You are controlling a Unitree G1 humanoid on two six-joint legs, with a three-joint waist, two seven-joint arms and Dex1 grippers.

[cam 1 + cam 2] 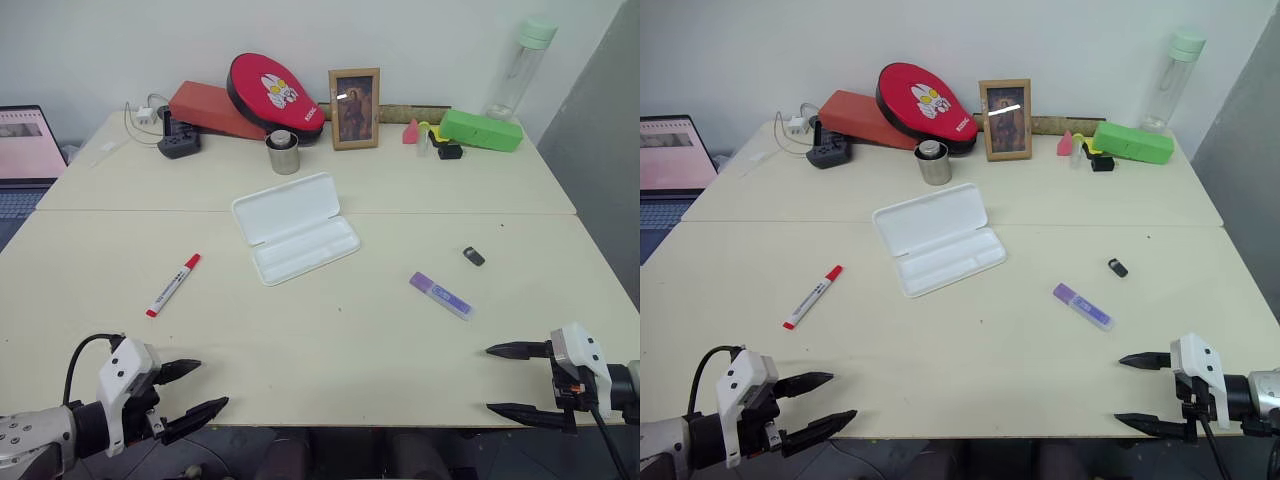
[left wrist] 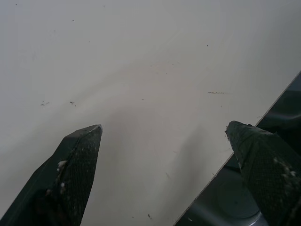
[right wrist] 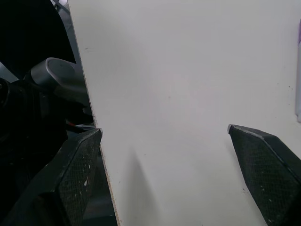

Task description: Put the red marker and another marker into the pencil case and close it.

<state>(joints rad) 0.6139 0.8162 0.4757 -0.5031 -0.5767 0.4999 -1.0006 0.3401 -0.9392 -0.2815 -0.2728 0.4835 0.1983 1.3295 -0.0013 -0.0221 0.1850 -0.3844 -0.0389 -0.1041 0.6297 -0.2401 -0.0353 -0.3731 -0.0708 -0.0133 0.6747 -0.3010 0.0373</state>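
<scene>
The left tool point(image 1: 205, 387) hangs at the near left edge of the worktop point(image 1: 330, 340), its two black fingers spread wide with nothing between them. In the left wrist view its fingertips point(image 2: 80, 155) frame bare worktop surface and the edge. The right tool point(image 1: 505, 380) sits at the near right edge, pointing inward toward the left, also spread wide and empty; one finger is over the worktop, the other at its rim.

Nearest the left tool, farther back on the worktop, lies the red marker point(image 1: 173, 285), slanted, its red cap toward the far side. It is well apart from the tool. Nearest the right tool lies the purple marker point(image 1: 440, 296), also slanted, purple cap toward the left, well apart from that tool. Just beyond it lies a small dark cap point(image 1: 473, 256).

The case point(image 1: 296, 228) lies open in the middle of the worktop, between the two markers, lid folded back and tray empty.

Along the far wall stand a steel cup point(image 1: 283, 152), a picture frame point(image 1: 354, 108), a red pad point(image 1: 275, 92), a green box point(image 1: 481, 130) and a bottle point(image 1: 520, 68). A laptop point(image 1: 28, 150) sits at the far left.
</scene>
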